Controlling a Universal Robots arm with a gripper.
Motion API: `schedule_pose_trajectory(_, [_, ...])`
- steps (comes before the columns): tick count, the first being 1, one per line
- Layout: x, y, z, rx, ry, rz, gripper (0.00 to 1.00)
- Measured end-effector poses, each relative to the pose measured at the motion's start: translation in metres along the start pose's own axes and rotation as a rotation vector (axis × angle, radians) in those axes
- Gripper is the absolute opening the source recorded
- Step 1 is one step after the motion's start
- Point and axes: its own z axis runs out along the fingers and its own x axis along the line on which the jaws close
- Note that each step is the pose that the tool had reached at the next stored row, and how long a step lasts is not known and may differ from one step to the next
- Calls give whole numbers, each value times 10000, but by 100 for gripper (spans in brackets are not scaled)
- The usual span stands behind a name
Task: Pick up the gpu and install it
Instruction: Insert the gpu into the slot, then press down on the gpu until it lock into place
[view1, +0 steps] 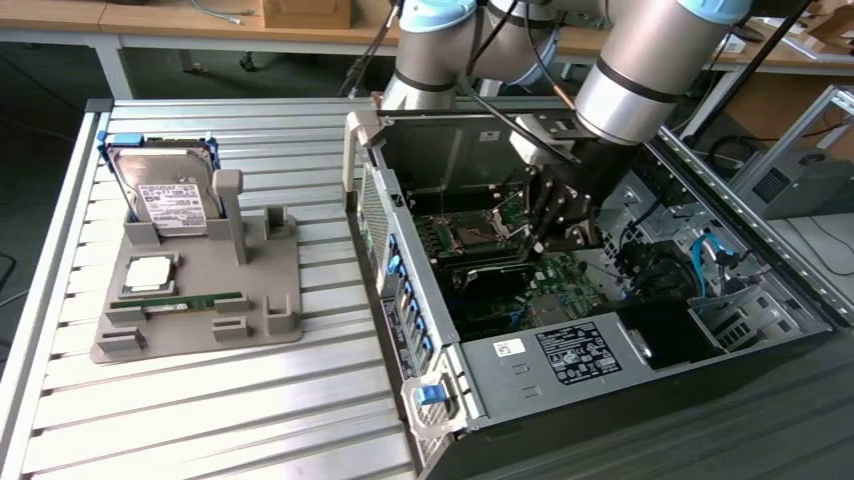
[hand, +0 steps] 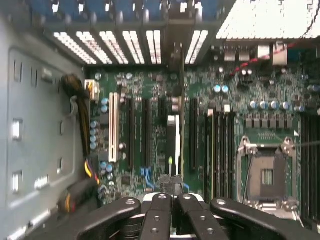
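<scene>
Gripper (hand: 172, 210) clamped on the gpu (hand: 173, 120) inside the open computer case (view1: 400, 250).

In the exterior view the arm (view1: 641, 70) reached down into the case, which lay on its side on the tabletop (view1: 200, 420) toward the exterior view's right, and the gripper hung low over the green motherboard (view1: 567, 285). In the wrist view its fingers (hand: 162, 220) were closed together on the edge of the gpu, a thin card seen edge-on, standing upright over the motherboard among the dark expansion slots (hand: 150, 132), its far end toward the case's vented rear wall. Whether the card was seated in a slot could not be told. Toward the exterior view's left, a grey holder (view1: 187, 300) on the tabletop carried a silver hard drive (view1: 167, 195), a processor chip (view1: 150, 272) and a narrow green RAM stick (view1: 194, 300).
</scene>
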Motion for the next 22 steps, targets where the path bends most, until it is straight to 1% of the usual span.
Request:
schedule_pose_trajectory(2, [-1, -64, -5, -46, 1, -31, 11])
schedule_pose_trajectory(4, [-1, -86, -8, -54, 2, -46, 11])
schedule_pose_trajectory(17, [-1, -87, -8, -55, 2, -45, 11])
schedule_pose_trajectory(18, [-1, -84, -7, -55, 2, -46, 11])
schedule_pose_trajectory(20, [-3, -44, 0, -52, 2, -46, 11])
schedule_pose_trajectory(22, [-5, 44, 14, -38, 3, -45, 11])
